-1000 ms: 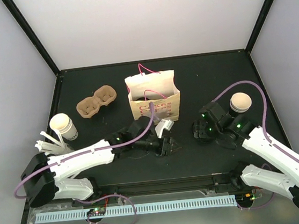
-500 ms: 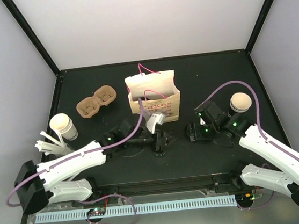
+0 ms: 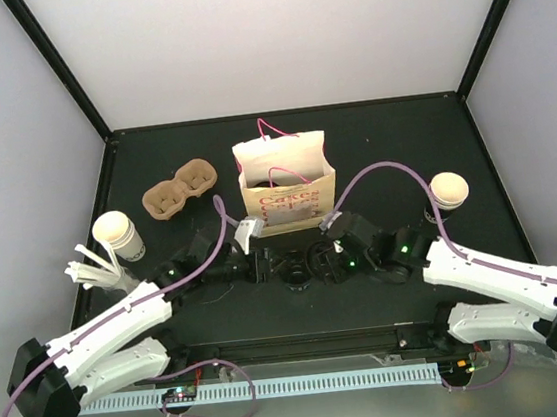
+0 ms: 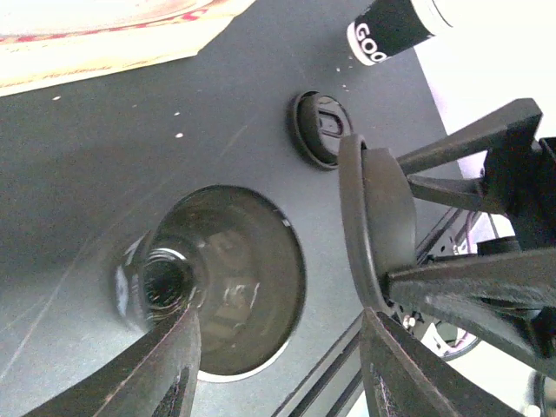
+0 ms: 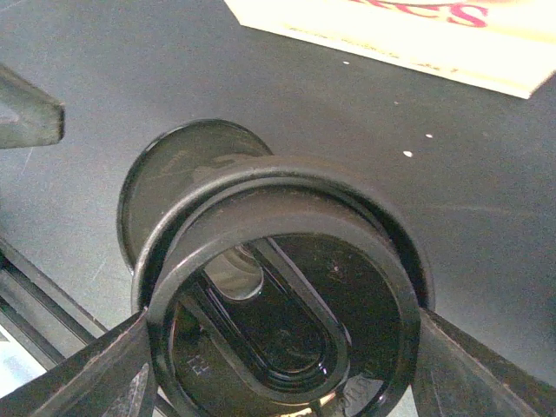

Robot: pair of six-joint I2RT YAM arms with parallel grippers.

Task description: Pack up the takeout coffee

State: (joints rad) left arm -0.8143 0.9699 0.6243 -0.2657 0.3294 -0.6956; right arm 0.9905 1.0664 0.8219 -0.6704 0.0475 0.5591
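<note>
Worktop (image 3: 372,147): black, walled in white on three sides. Contents, left to right.

1. White sticks (image 3: 88,269): a loose bundle at the far left, just beside the left cup.
2. Left cup (image 3: 117,234): takeout coffee cup with a cream-white top and a white side with dark markings. It stands upright on the worktop, apart from the tray.
3. Pulp tray (image 3: 180,191): brown, with two pockets, both unfilled. It lies behind the left cup and to the left of the bag.
4. Left gripper (image 4: 278,347): low over the middle of the worktop with fingers spread wide, holding nothing. An open cup (image 4: 234,287), dark and see-through, stands on the worktop just beyond the fingertips. Whether it touches them cannot be told.
5. Paper bag (image 3: 288,195): cream with red lettering and pink handles. It stands upright at centre rear with its mouth open.
6. Right gripper (image 5: 282,347): faces the left gripper at close range. Its fingers are closed on the rim of a held lid (image 5: 287,287), black and turned on edge beside the see-through cup.
7. Spare lid (image 4: 321,130): black, flat on the worktop, near the right cup.
8. Right cup (image 3: 448,192): cream-white top and a black side with white lettering. It stands on the worktop behind the right arm, well apart from the tray.
</note>
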